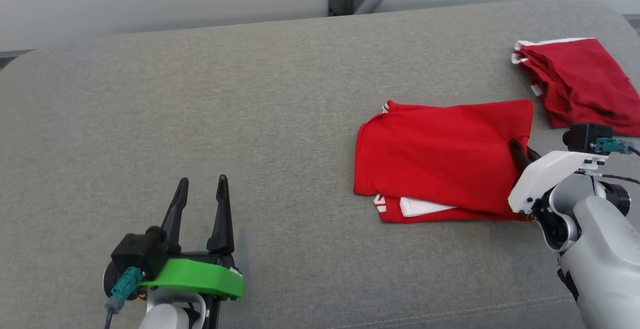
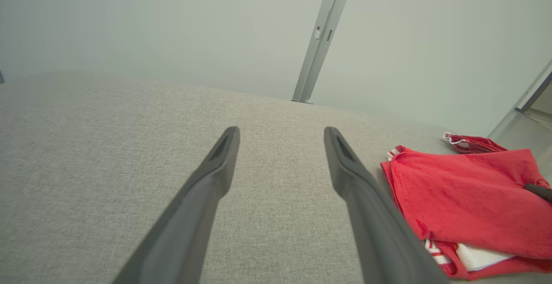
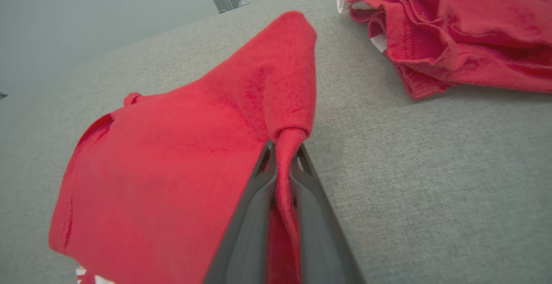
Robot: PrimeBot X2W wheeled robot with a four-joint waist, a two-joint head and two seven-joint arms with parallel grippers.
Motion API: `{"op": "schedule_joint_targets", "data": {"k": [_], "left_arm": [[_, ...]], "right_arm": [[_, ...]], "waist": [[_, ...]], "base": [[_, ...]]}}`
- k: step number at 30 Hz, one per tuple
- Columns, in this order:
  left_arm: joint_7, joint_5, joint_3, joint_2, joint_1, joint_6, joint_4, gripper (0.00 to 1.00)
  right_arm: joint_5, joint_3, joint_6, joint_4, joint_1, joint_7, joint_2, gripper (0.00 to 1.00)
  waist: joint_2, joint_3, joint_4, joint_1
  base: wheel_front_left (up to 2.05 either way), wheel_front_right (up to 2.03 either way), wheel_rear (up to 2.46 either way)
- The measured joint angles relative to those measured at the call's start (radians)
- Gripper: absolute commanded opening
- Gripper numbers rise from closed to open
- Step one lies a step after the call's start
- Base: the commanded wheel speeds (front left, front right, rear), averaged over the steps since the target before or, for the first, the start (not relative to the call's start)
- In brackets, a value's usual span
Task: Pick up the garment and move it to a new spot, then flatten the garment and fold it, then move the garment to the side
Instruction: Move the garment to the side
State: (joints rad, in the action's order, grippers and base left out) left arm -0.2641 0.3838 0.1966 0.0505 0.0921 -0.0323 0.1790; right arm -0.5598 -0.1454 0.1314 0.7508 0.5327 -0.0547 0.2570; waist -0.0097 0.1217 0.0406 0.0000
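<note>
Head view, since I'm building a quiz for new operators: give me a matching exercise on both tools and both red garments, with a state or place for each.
Things:
1. left tool
2. right tool
3. folded red garment
4. crumpled red garment

States or places:
A. bunched at the far right
B. open, above bare grey cushion
C. shut on a pinch of red cloth
D. folded, white stripes peeking out at its near edge

Pairs: 1-B, 2-C, 3-D, 4-A
</note>
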Motion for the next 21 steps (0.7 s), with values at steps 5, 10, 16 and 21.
{"op": "schedule_joint_targets", "data": {"k": [5,10,16,21], "left_arm": [[0.0,-0.016,0.013,0.0,0.044,-0.012,0.013,1.0],[0.0,-0.021,0.026,-0.001,0.072,-0.013,0.027,1.0],[0.0,-0.021,0.031,-0.002,0.079,-0.02,0.044,1.0],[0.0,-0.018,0.028,-0.002,0.079,-0.02,0.049,1.0]], "right_arm": [[-0.01,-0.006,0.0,0.001,0.03,0.014,0.016,0.0],[-0.019,-0.019,0.0,0.007,0.047,0.022,0.02,0.0],[-0.019,-0.035,0.0,0.016,0.076,0.035,0.026,0.0],[-0.014,-0.049,0.0,0.023,0.125,0.033,0.036,0.0]], "waist": [[0.0,0.03,-0.119,0.0],[0.0,0.054,-0.204,0.0],[0.0,0.082,-0.253,0.0],[0.0,0.084,-0.233,0.0]], "base": [[0.0,0.0,0.0],[0.0,0.0,0.0],[0.0,0.0,0.0],[0.0,0.0,0.0]]}}
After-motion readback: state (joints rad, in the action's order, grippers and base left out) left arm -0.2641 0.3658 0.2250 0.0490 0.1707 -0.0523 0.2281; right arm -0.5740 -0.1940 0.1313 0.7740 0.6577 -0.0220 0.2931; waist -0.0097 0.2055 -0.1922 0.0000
